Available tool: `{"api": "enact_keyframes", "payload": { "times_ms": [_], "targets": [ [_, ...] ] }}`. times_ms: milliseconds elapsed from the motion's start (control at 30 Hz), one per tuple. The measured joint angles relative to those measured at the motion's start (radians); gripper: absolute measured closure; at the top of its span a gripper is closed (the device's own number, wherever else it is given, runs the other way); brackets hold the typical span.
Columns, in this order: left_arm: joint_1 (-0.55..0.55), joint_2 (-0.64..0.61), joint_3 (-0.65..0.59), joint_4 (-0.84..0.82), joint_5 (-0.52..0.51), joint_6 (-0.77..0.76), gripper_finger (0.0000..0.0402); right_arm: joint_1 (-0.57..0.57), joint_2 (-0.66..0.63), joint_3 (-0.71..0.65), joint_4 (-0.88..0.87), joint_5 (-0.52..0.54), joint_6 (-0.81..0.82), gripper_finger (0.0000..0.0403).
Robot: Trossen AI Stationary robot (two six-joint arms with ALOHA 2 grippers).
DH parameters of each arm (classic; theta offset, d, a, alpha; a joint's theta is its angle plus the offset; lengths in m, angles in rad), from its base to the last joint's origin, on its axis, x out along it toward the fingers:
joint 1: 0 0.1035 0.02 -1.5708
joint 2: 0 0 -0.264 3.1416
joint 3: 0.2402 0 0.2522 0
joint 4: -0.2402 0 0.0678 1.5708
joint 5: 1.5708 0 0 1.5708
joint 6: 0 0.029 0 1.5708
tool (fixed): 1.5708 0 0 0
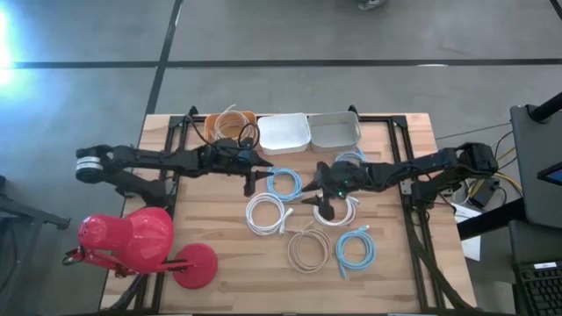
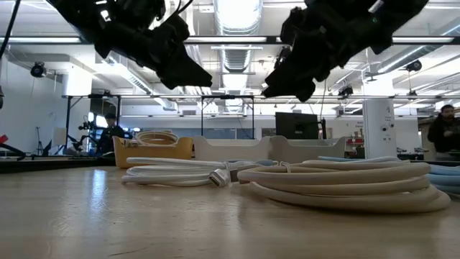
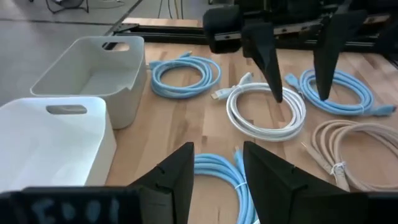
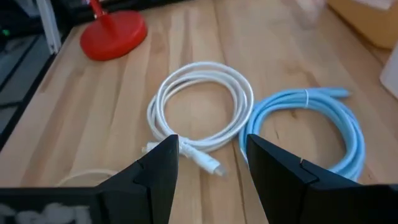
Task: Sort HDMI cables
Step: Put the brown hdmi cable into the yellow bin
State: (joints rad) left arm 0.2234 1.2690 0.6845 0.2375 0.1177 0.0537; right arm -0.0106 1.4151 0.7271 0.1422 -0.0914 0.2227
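Six coiled cables lie flat on the wooden table. They are two light blue coils (image 1: 284, 183) (image 1: 355, 250), two white coils (image 1: 268, 213) (image 1: 341, 211), a beige coil (image 1: 309, 248) and a third light blue coil (image 1: 351, 158), which is partly under the right arm. One beige coil (image 1: 232, 118) lies in the orange tub (image 1: 213, 128). My left gripper (image 1: 251, 182) is open and hovers beside the light blue coil (image 3: 217, 171). My right gripper (image 1: 321, 208) is open and raised over a white coil (image 3: 267, 112). In its own view it faces the other white coil (image 4: 199, 106).
Along the far edge stand the orange tub, a white tub (image 1: 285, 133) and a grey tub (image 1: 335, 130). A red lamp-like object (image 1: 132, 244) with a round base (image 1: 195, 266) sits at the near left corner. Bare wood lies along the near edge.
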Motion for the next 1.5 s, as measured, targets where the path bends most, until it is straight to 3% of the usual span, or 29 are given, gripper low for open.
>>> {"api": "enact_keyframes", "payload": {
  "times_ms": [200, 567, 900, 1267, 1500],
  "targets": [
    [0.0, -0.003, 0.012, 0.006, 0.0, 0.034, 0.026, 0.029, 0.0, 0.091, -0.217, 0.016, 0.145, 0.022],
    [0.0, 0.001, 0.04, 0.055, 0.0, 0.092, 0.026, 0.081, 0.0, 0.098, -0.219, 0.011, 0.064, 0.022],
    [0.002, 0.002, 0.041, 0.085, -0.006, 0.103, 0.026, 0.164, 0.015, 0.08, -0.273, 0.013, 0.1, 0.022],
    [0.002, 0.002, 0.032, 0.084, -0.007, 0.021, 0.026, 0.276, 0.217, 0.092, -0.269, 0.12, 0.176, 0.022],
    [0.002, 0.002, 0.031, 0.084, -0.007, -0.006, 0.0259, 0.283, 0.29, 0.12, -0.268, 0.121, 0.056, 0.022]
  ]
}}
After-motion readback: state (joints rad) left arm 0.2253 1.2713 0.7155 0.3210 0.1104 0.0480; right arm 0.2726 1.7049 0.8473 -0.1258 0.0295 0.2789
